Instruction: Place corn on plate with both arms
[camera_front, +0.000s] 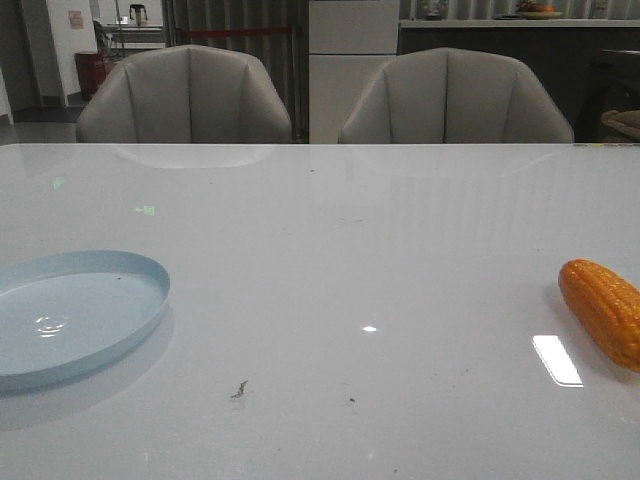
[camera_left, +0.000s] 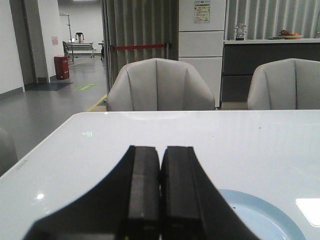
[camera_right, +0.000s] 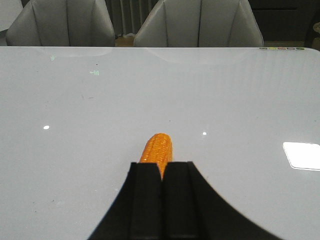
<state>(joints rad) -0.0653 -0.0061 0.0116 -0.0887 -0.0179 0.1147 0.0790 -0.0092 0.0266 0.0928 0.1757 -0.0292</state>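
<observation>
We find the corn (camera_front: 604, 311) lying at the right edge of the glossy white tabletop (camera_front: 330, 250), well apart from the empty plate (camera_front: 70, 312) at left. Both the left pincer (camera_left: 160, 192) and right pincer (camera_right: 162, 200) sit pressed together; the right should open wide and straddle the cob's middle. Two grey chairs (camera_front: 185, 95) wait behind.

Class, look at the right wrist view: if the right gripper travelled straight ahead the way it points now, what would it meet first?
Most likely the corn, lying just beyond the shut right gripper and in line with it. Depth is unclear, so the gripper might pass just above it.
</observation>
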